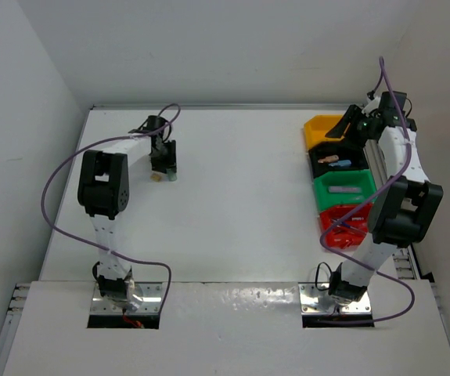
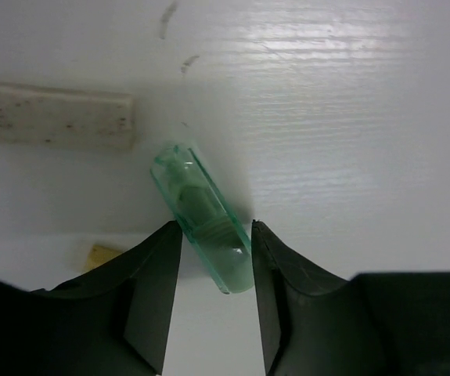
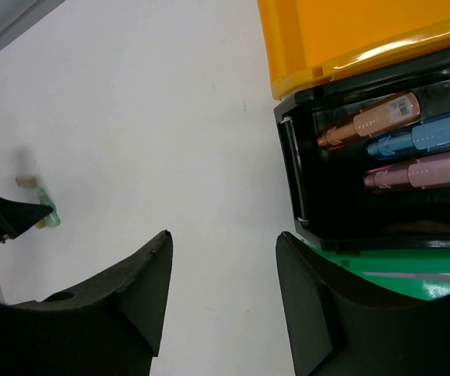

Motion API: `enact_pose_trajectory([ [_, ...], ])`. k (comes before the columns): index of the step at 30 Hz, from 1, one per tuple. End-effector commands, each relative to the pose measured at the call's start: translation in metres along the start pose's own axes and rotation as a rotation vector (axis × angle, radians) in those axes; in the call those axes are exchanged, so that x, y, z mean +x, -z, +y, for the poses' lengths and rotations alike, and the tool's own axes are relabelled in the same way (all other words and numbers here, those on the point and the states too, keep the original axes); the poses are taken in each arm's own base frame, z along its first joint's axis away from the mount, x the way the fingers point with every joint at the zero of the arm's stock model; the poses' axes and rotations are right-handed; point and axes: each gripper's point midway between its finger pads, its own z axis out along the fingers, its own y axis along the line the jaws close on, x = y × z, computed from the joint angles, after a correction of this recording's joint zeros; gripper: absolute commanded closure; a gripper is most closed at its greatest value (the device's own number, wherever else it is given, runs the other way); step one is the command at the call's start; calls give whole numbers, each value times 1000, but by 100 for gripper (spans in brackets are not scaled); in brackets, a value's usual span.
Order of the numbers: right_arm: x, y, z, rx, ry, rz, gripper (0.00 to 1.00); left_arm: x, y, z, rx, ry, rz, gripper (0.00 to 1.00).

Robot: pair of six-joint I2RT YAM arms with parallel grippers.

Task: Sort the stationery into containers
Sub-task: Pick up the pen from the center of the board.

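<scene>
My left gripper [image 2: 217,229] is low over the table at the far left [image 1: 164,166]. Its jaws are closing in on the near end of a translucent green marker [image 2: 199,205], which lies slantwise on the table and touches both fingers. My right gripper [image 3: 225,239] is open and empty, above the table beside the yellow bin [image 3: 342,47] and black bin [image 3: 291,168]. The black bin holds orange [image 3: 369,121], blue [image 3: 424,137] and pink [image 3: 420,171] markers. The green bin [image 1: 328,200] holds a lilac item [image 1: 342,189]. The red bin [image 1: 336,219] is partly hidden by my right arm.
A dirty white eraser [image 2: 56,117] lies just beyond the green marker, and a small tan piece [image 2: 99,254] lies by my left finger. The four bins stand in a column along the table's right edge [image 1: 397,196]. Walls close in on both sides.
</scene>
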Motion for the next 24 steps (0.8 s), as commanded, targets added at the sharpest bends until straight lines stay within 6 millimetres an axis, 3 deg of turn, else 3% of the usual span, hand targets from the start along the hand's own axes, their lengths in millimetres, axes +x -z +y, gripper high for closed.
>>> enact_pose_trajectory([
  [1, -15, 15, 18, -40, 28, -63, 45, 39, -7, -22, 48, -27, 110, 55],
  [9, -6, 14, 41, -77, 118, -43, 47, 75, -4, -45, 99, -97, 196, 64],
  [12, 8, 12, 62, -113, 189, -20, 47, 90, -5, -45, 92, -121, 223, 53],
  [14, 17, 11, 71, -127, 224, -4, 47, 94, -6, -45, 95, -123, 229, 54],
  [20, 52, 10, 111, -192, 322, 49, 48, 69, 8, -64, 169, -191, 134, 70],
  [21, 59, 9, 120, -206, 324, 56, 48, 59, 19, -70, 198, -201, 89, 78],
  [22, 72, 6, 127, -214, 333, 74, 48, 50, 23, -79, 248, -207, 50, 82],
  [24, 78, 8, 146, -249, 341, 58, 49, 35, 44, -91, 330, -188, -22, 88],
])
